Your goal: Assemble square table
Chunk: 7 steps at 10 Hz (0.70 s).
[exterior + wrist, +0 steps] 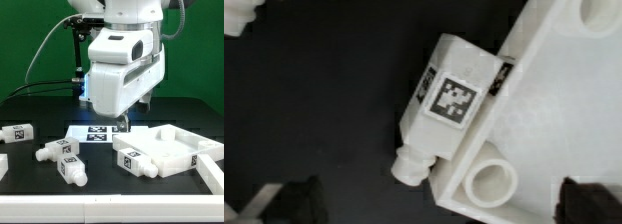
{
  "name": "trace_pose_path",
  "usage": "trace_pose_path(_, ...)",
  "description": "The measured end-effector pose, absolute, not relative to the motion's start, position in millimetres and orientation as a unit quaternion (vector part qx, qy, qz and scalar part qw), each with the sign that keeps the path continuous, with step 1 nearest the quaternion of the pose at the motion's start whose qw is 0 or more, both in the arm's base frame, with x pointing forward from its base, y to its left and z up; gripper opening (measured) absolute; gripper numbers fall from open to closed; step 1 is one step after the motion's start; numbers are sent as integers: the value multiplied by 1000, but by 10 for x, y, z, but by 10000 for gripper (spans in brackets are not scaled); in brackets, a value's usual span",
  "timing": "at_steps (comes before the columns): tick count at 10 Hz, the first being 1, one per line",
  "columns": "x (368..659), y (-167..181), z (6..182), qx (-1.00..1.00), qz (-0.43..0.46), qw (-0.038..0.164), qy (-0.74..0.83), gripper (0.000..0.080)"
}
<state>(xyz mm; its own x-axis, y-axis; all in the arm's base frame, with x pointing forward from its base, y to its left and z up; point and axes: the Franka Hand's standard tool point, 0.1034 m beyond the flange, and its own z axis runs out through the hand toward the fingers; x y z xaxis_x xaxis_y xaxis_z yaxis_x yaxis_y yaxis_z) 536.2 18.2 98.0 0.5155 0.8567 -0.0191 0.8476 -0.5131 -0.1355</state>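
The gripper (131,118) hangs low over the middle of the black table (40,110). Its fingers (292,200) are spread wide and hold nothing. In the wrist view they stand at either side of the picture, with a leg and the tabletop's corner between them.

The tabletop (175,148) lies flat on the exterior view's right. A round socket (491,181) in its corner faces up, so I judge the panel is turned underside up, ready to take the legs.

The nearest leg (133,160) lies on its side, tag up, touching the tabletop's left edge. Its narrow end points toward the socket corner. The fingers line up across the leg's width rather than along it, which suits a grasp on its two long sides. That looks like the step in hand: come down and close on this leg.

Because the leg rests against the panel, the finger on that side has little room. It could land on the tabletop's thick edge instead of slipping beside the leg.

Three other legs (52,151) lie loose on the exterior view's left, well apart from the tabletop. The marker board (92,135) lies flat on the table behind the nearest leg, partly under the hand. No leg stands in a socket, so the assembly seems barely begun.
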Motion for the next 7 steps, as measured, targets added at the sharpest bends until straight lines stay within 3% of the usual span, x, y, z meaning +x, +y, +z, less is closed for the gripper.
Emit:
trace_pose_path(4,5375,180,958,-872,40,52,-485,650)
trace_pose_path(7,5439,165,726,-899,45,54,-433,650)
